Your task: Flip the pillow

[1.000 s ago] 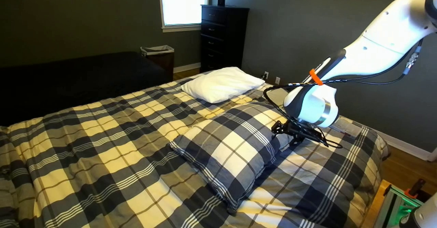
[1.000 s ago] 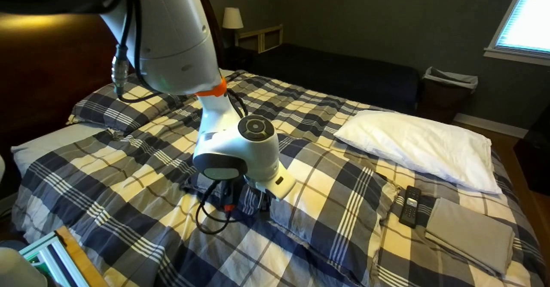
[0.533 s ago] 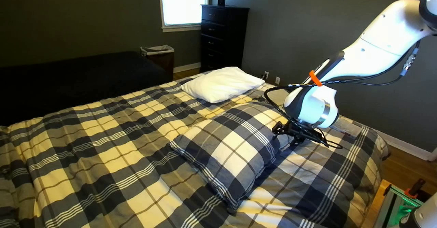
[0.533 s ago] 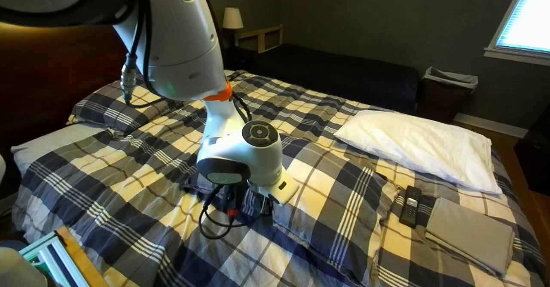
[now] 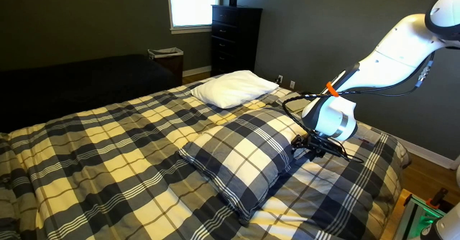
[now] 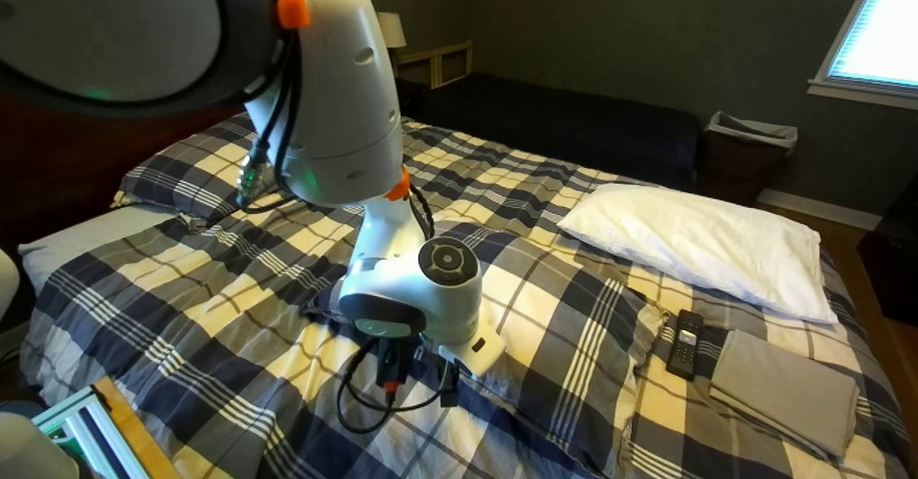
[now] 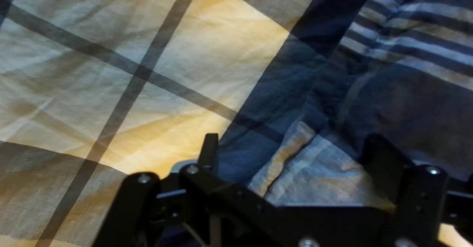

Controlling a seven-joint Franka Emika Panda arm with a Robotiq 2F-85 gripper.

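Note:
The navy, grey and white plaid pillow lies flat on the yellowish plaid bedspread in both exterior views. My gripper is low at the pillow's edge on the robot's side. In the wrist view the gripper is open, fingers wide apart. The pillow fills the right side there, and its seamed hem runs between the fingers. The right finger is over or against the dark pillow fabric; contact cannot be told. The bedspread shows at the left. In an exterior view the wrist partly hides the gripper.
A plain white pillow lies beyond the plaid one. A black remote and a folded grey cloth lie beside the pillow's far end. Another plaid pillow is by the headboard. The robot's mount stands beside the bed.
The arm and gripper have moved down toward the bed and slightly away from the pillow's middle, to its edge. The pillow has not visibly moved.

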